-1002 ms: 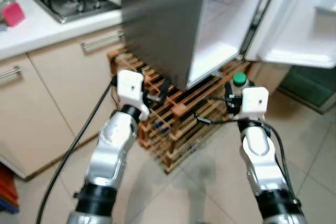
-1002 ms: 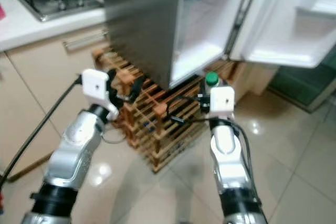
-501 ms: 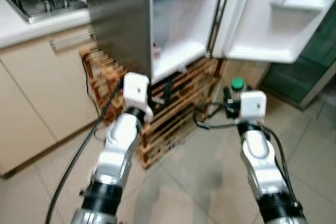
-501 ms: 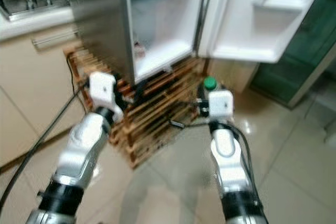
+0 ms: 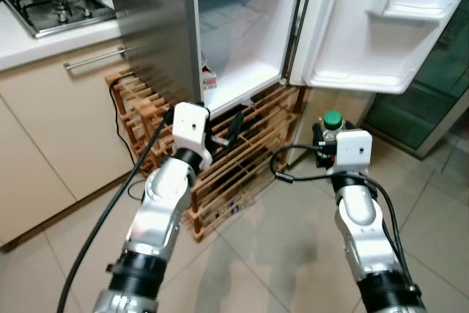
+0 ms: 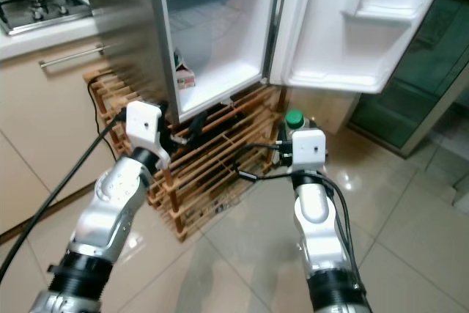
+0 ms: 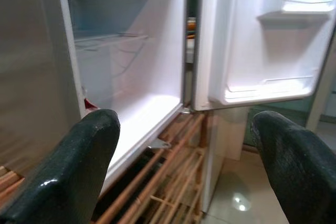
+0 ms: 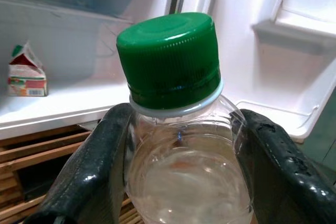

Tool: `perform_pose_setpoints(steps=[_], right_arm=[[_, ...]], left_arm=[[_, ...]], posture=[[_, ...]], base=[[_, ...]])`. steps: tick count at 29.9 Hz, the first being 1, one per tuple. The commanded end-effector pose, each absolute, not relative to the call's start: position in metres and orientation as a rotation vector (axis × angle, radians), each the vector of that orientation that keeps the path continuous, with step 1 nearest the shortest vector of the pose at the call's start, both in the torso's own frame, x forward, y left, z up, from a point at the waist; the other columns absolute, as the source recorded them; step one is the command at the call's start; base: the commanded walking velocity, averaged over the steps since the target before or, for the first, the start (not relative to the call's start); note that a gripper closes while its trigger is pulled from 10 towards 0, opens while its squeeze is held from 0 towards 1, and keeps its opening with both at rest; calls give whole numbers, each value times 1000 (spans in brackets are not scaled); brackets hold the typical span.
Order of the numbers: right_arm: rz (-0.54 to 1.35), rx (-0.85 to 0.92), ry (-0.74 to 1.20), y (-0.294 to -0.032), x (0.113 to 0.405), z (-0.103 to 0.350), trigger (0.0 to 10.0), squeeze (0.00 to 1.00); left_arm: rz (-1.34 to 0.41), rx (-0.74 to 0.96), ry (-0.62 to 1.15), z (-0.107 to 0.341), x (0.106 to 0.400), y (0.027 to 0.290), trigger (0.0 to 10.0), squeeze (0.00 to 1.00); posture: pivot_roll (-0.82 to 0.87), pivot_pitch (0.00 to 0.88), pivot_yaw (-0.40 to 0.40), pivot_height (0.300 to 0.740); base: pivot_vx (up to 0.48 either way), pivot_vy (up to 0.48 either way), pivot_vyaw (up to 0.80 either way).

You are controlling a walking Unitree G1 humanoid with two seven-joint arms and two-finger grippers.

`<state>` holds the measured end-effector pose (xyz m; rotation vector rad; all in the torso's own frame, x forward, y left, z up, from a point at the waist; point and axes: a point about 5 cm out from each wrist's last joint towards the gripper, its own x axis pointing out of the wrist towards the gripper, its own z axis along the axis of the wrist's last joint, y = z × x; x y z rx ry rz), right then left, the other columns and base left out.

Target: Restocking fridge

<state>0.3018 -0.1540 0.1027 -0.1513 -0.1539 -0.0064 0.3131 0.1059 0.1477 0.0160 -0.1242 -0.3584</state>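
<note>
Right wrist view has the right pincer (image 8: 176,156) pinching a clear bottle (image 8: 181,171) with a green cap (image 8: 168,59), one black finger pressed on each side just below the cap ring. Ahead of this pincer and higher stands the open fridge (image 5: 242,42), its white floor shelf carrying a small carton (image 8: 27,73) off to the pincer's left. The open door (image 5: 381,27) with its pockets hangs ahead and to its right. Below the fridge sits a wooden rack (image 5: 227,159).

The left pincer (image 7: 181,169) is spread wide and empty, held forward towards the fridge's lower edge, beside the rack.

The step in hand looks like carrying the bottle in to a shelf. To do it well, I judge the bottle should stay upright, rise above the shelf lip before going forward, aim for bare shelf away from the carton, and be let go only once its base rests flat. The left arm should keep out of the opening.
</note>
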Motion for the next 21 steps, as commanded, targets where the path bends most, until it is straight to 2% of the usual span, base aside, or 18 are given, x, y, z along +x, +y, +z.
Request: perform_pose_setpoints(steps=[1, 5, 19, 21], right_arm=[[-39, -161, -211, -163, 303, 114, 0, 0], [-46, -168, -206, -166, 304, 114, 0, 0], [-73, -178, -213, -172, 305, 117, 0, 0], [-72, -179, -214, -172, 304, 117, 0, 0]], left_arm=[[-402, 6, -142, 151, 313, 95, 10000, 0], [-413, 6, -149, 152, 313, 92, 10000, 0], [-456, 0, -155, 151, 312, 83, 10000, 0], [-449, -14, -143, 150, 312, 84, 10000, 0]], posture=[[-87, 0, -6, 740], [-92, 0, -5, 740], [-107, 0, -5, 740], [-105, 0, -5, 740]], base=[[480, 0, 0], [466, 0, 0], [450, 0, -785], [446, 0, 0]])
